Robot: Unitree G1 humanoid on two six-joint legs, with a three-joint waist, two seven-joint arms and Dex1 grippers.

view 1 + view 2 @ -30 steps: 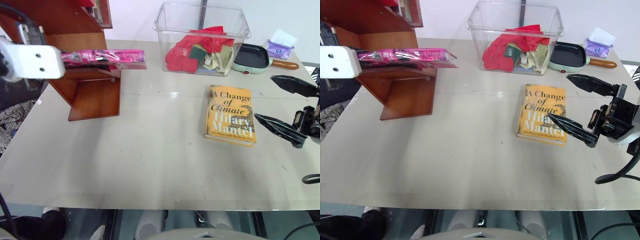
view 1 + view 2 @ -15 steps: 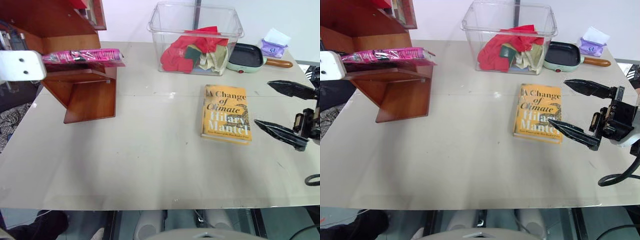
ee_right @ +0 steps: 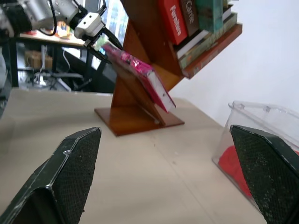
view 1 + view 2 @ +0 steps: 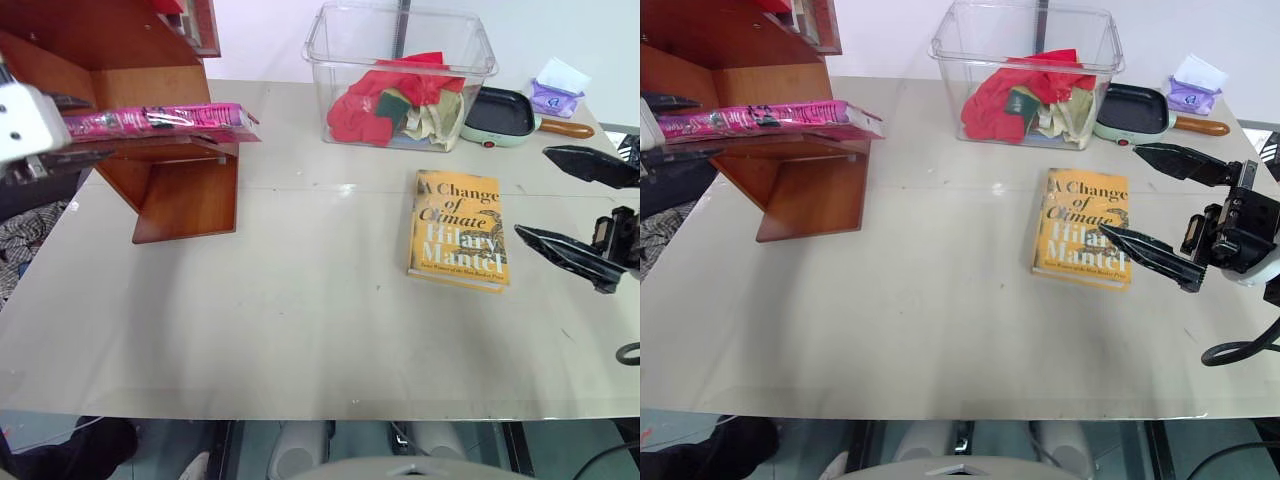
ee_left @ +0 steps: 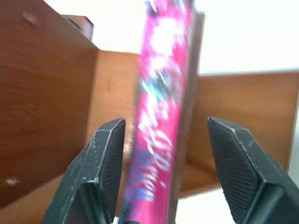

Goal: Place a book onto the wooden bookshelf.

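The bright pink glossy hardcover book (image 4: pixel 160 121) lay tilted on the reddish-brown wooden bookshelf's (image 4: pixel 185 195) shelf — left hand (image 5: pixel 163 168) spread, fingers (image 5: pixel 105 158) off it; right hand (image 4: pixel 1155 205) gaped empty over the bench (image 4: pixel 300 310).

Books off the rack: one, a yellow-orange hardcover (image 4: pixel 458 230) | reddish-brown wooden bookshelf (image 4: pixel 185 195): one | clear plastic bin of cloths (image 4: pixel 400 70): one | small dark frying pan (image 4: pixel 505 115): one
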